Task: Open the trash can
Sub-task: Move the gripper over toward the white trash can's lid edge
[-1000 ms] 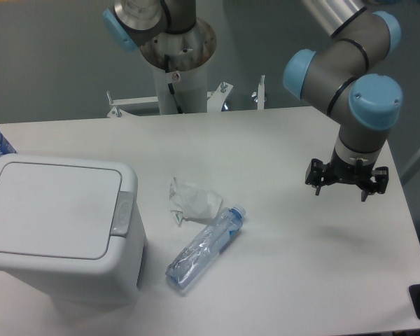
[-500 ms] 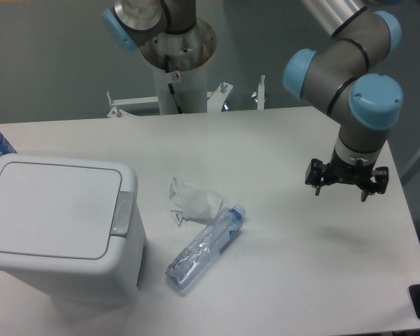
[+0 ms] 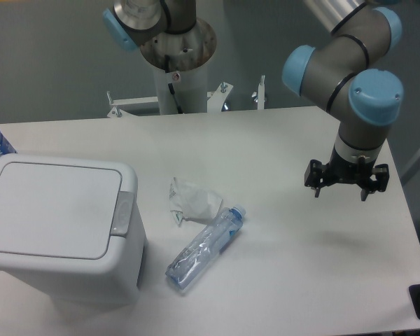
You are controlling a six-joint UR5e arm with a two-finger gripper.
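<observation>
Landmark: the trash can [image 3: 59,234], a big white bin at the near left corner of the table [image 3: 280,280].
Trash can lid: it lies flat and shut, its grey push-button strip [image 3: 122,213] on the rim facing the middle of the table.
Plastic bottle [image 3: 204,248]: it lies on its side just beyond the trash can's button side, blue cap pointing away from the bin, not touching it.
Crumpled tissue [image 3: 190,199]: it sits a little farther back than the bottle, also near the bin's button side, its lower edge close to the bottle's cap end.
My claw [image 3: 346,183]: it hangs above the table well apart from the trash can, across the bottle and tissue from it, toward the opposite edge.
Claw state: my fingers point down with a visible gap between them, spread apart and holding nothing.
Arm base [image 3: 178,52]: it stands behind the far table edge, far beyond the bin.
</observation>
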